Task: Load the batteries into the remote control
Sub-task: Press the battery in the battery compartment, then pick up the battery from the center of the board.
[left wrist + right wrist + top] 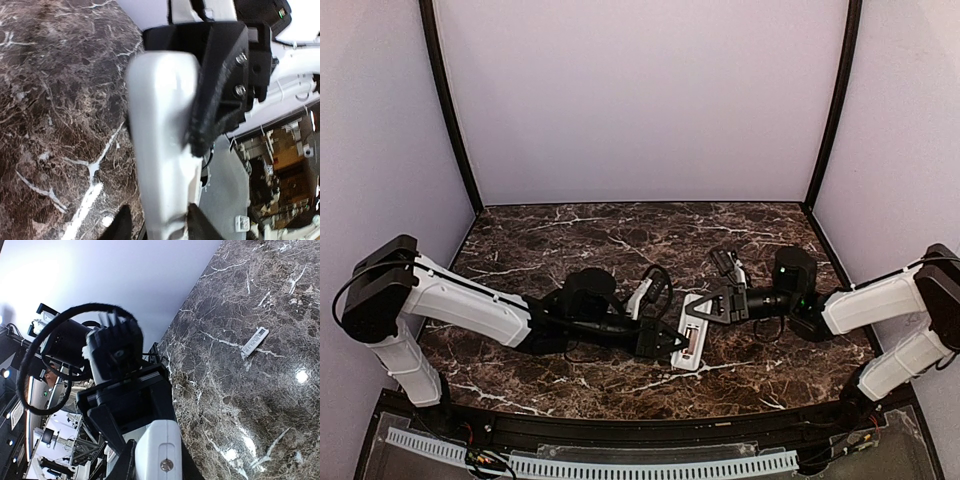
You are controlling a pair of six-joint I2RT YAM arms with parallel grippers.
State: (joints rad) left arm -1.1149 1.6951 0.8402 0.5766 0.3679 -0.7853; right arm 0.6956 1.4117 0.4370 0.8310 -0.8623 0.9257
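The white remote control (693,347) is near the table's middle with its dark reddish recess facing up. My left gripper (670,342) is opening at its near end; in the left wrist view the remote (160,125) fills the gap between my left gripper's (160,222) fingers. My right gripper (708,308) is shut on the far end, and the right wrist view shows the remote's end (157,440) with a screw, clamped in my right gripper (155,465). I cannot make out any batteries.
A small flat white plastic piece (642,297) lies on the marble, and it shows in the right wrist view (255,340). Pale walls enclose the table.
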